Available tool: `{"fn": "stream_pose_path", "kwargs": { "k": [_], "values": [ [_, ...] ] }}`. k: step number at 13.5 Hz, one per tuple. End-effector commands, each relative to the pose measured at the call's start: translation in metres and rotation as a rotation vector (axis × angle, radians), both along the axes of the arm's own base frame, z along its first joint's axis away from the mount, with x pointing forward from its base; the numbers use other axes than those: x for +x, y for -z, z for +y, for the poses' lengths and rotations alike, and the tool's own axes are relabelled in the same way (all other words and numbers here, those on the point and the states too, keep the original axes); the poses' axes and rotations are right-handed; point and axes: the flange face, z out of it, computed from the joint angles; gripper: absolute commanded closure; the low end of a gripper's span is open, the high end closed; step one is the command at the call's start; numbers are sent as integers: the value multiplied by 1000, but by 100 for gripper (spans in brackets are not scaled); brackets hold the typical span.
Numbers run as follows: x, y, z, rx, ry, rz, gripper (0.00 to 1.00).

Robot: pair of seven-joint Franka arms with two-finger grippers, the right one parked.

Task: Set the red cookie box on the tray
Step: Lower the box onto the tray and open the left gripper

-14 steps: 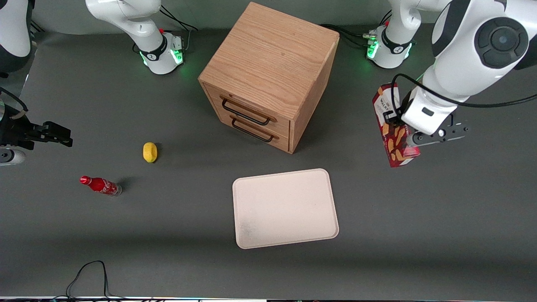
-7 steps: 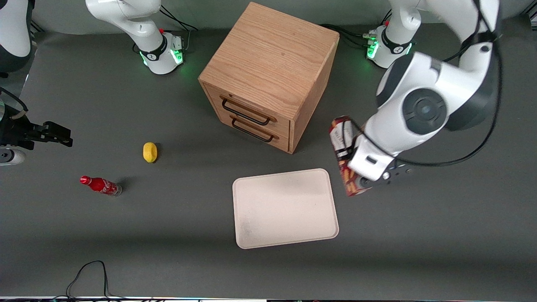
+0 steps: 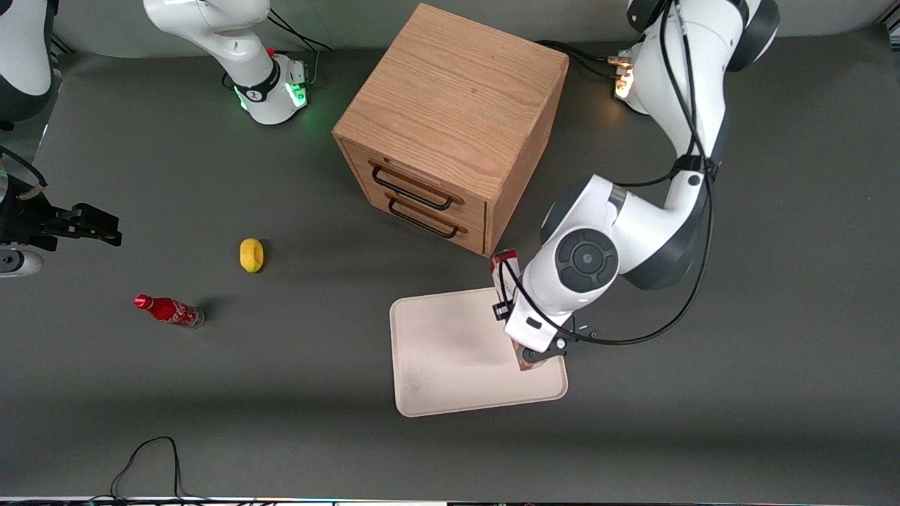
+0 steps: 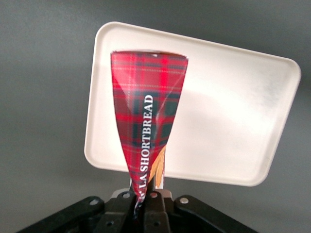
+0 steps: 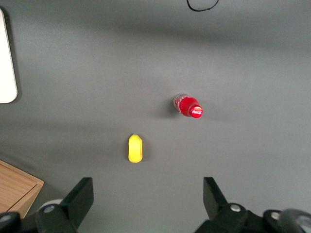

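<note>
My tool (image 4: 144, 203) is closed tight on one end of the cookie box (image 4: 147, 119), holding it above the tray (image 3: 450, 365), lower centre of the front view.

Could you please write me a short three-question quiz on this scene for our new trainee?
1. True or false: the gripper is shut on the red cookie box.
2. Over which item does the box hang? A) tray B) wooden drawer cabinet C) yellow lemon
3. Which item stands nearest the lemon?

Key:
1. True
2. A
3. The small red soda bottle
</note>
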Motion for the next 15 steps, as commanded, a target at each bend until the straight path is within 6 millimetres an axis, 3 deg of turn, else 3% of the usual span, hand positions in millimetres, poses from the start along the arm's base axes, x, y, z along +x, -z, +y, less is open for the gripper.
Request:
{"fn": "stream_pose_path", "kwargs": {
  "k": [1, 4, 7, 15],
  "values": [
    [1, 13, 0, 18, 73, -20, 100],
    [2, 59, 14, 44, 179, -22, 100],
    [1, 92, 18, 28, 162, -56, 100],
    [13, 124, 42, 37, 152, -41, 100]
  ]
}}
